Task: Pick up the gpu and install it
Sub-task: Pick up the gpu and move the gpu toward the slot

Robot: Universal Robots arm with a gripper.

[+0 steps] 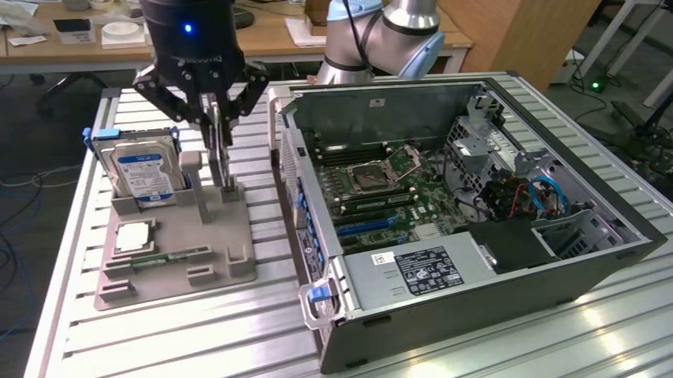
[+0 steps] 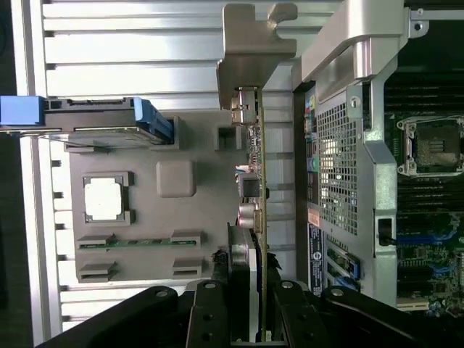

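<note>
My claw [image 1: 217, 130] is clamped on the gpu [image 2: 254, 167] across its thin faces, so I judge a slight tilt could snag it on the grey holder [image 1: 200, 228] or twist it loose.

gpu [image 2: 251, 190] upright over holder [image 1: 181, 236], beside case [image 1: 589, 272]

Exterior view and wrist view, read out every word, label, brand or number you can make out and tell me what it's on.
No text can be quoted.
gripper: white brand lettering on its black body, blurred.
hard drive: blue-white label, print too small.
power supply: black label, print too small.
computer case: rear sticker, blurred.
gpu: no print shows on its edge.
</note>
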